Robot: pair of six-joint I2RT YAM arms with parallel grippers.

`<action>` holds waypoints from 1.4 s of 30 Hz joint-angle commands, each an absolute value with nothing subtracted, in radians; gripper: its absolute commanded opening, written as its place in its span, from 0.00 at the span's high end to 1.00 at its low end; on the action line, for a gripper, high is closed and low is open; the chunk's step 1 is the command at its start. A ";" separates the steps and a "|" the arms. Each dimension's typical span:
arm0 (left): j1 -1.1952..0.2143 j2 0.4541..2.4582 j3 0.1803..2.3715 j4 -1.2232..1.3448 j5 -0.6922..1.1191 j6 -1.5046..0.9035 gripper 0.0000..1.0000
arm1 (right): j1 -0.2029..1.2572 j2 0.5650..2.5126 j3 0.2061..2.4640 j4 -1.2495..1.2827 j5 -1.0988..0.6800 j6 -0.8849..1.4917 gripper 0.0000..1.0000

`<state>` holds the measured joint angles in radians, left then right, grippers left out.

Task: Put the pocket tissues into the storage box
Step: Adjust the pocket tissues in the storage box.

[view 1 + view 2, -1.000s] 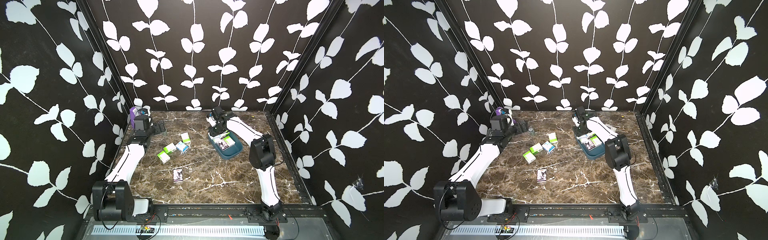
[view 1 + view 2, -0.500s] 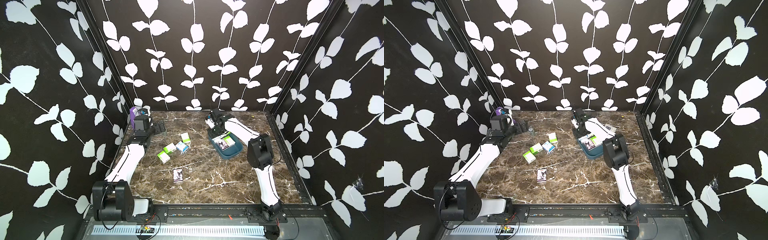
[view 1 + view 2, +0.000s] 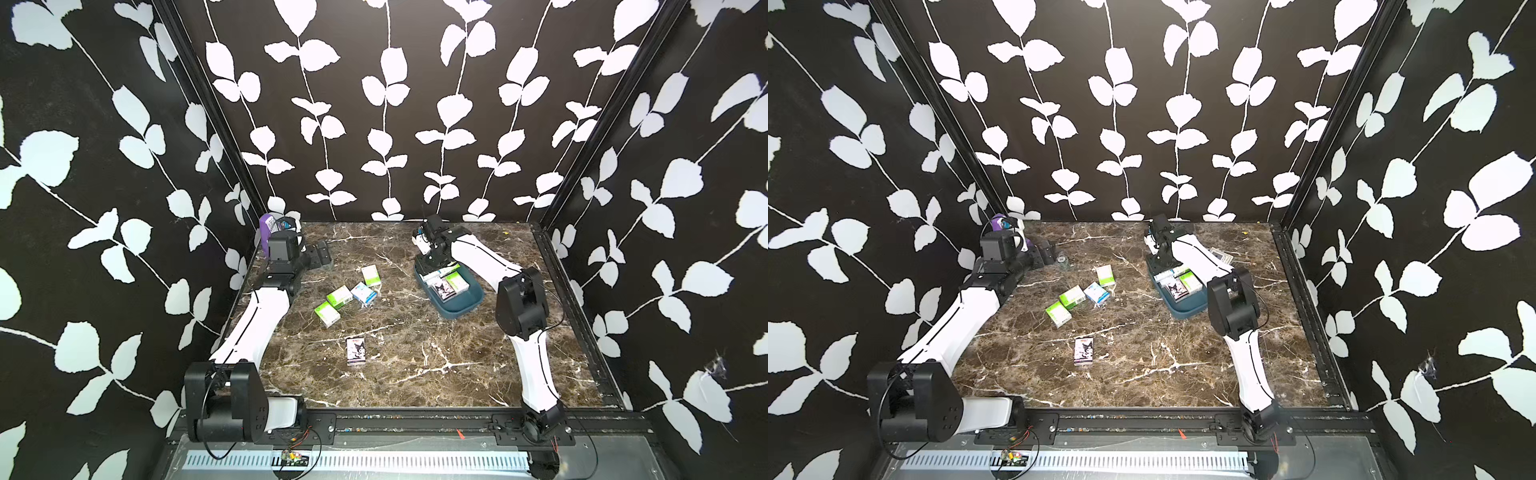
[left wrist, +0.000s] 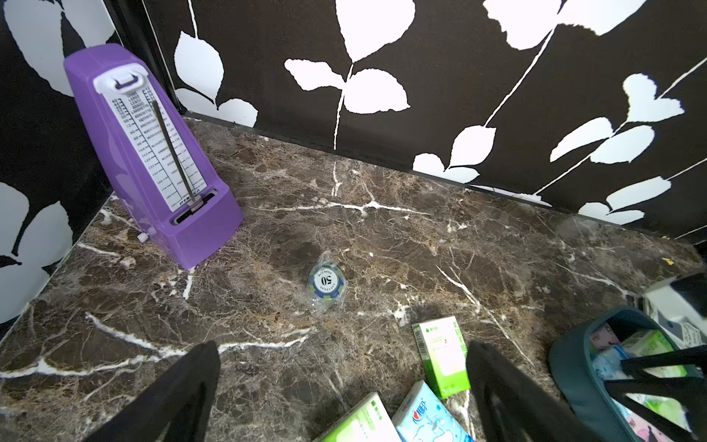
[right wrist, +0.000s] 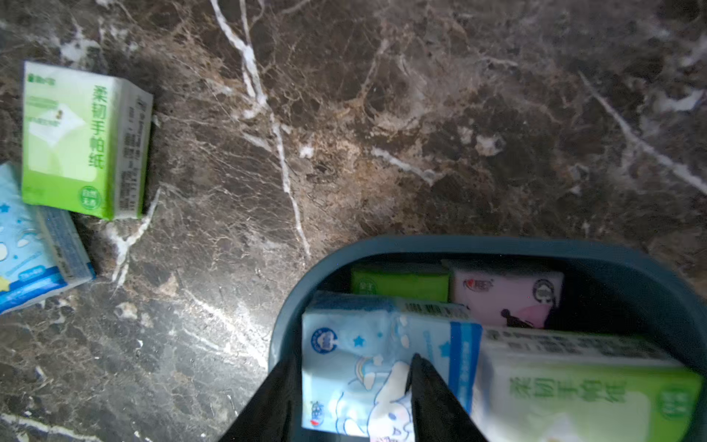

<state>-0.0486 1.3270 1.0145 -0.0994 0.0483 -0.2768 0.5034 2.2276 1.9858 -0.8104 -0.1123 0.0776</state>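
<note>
The dark teal storage box (image 3: 461,305) (image 3: 1187,309) sits right of centre and holds several pocket tissues. My right gripper (image 3: 432,268) (image 5: 352,367) hangs over its far end, open. One finger runs along the box rim (image 5: 459,245); the other lies over a blue cartoon pack (image 5: 355,344) that rests inside among green and pink packs. On the table lie three green packs (image 3: 371,274) (image 3: 339,296) (image 3: 327,313), a blue pack (image 3: 364,293) and a black-and-white cartoon pack (image 3: 356,351). My left gripper (image 3: 322,253) (image 4: 344,346) is open and empty at the far left.
A purple metronome (image 3: 266,226) (image 4: 153,153) stands in the far-left corner. A wrapped poker chip (image 4: 326,283) lies on the marble near it. A flat white-grey gadget (image 3: 1221,257) lies behind the right arm. Patterned walls close in three sides.
The right gripper has shifted slightly toward the far end of the box and its jaws have parted over the blue pack. The left arm has not moved.
</note>
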 commanded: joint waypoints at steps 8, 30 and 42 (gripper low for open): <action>-0.044 1.320 1.026 -0.090 0.059 -0.274 0.01 | 0.440 2.046 1.923 -0.885 -0.056 0.071 0.56; -0.044 1.325 1.046 -0.099 0.054 -0.272 0.01 | 0.411 2.166 1.887 -0.935 0.017 0.014 0.67; -0.044 1.327 1.051 -0.104 0.052 -0.262 0.01 | 0.408 2.212 1.954 -0.944 0.029 -0.021 0.67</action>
<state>-0.0486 1.3296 1.0203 -0.1020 0.0547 -0.2764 0.4110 2.1983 1.9022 -0.9257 0.0097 0.0040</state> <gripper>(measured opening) 0.989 0.332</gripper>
